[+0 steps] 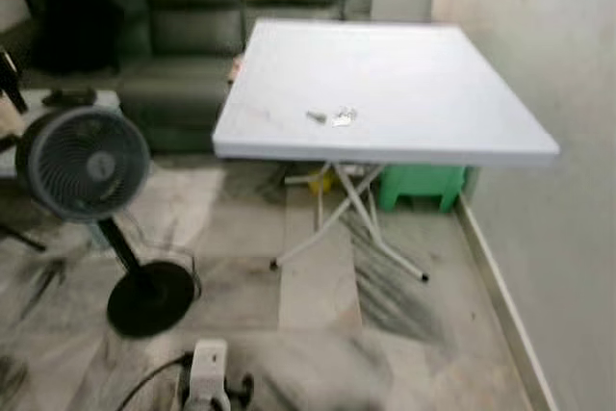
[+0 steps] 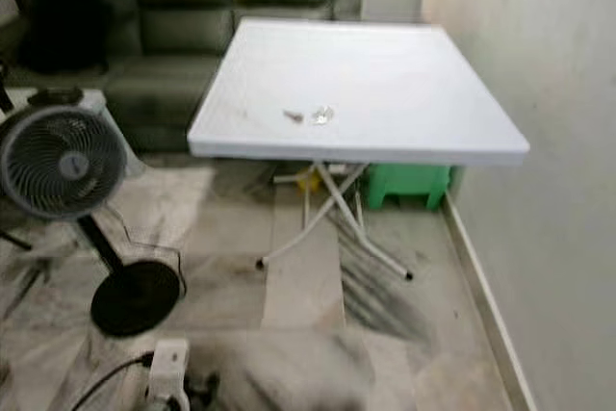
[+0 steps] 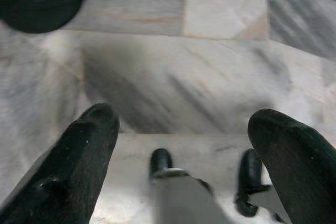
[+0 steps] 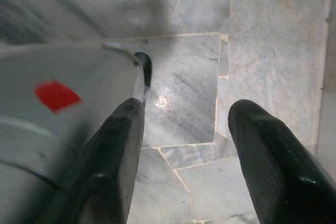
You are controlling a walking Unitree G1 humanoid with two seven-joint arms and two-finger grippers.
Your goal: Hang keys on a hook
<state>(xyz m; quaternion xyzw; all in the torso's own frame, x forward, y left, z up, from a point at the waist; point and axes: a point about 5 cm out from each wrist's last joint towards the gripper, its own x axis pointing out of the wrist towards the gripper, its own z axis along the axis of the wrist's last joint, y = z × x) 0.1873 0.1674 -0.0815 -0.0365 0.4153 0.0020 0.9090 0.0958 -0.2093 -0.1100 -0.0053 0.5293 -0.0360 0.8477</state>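
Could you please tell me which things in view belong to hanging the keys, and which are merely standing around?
For the job:
keys, lying on the white folding table
left gripper and right gripper, both open, pointing at the marble floor

Just standing about:
standing fan
green stool under the table
dark sofa

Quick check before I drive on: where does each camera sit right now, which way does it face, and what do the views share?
Left eye view: on the head, facing forward and down at the white table with the keys on it, the fan at left.
Right eye view: head, the same scene; both eyes share table, keys, fan, sofa.
Left wrist view: along the left gripper, fingers apart, down at the marble floor.
Right wrist view: along the right gripper, fingers apart, same floor.
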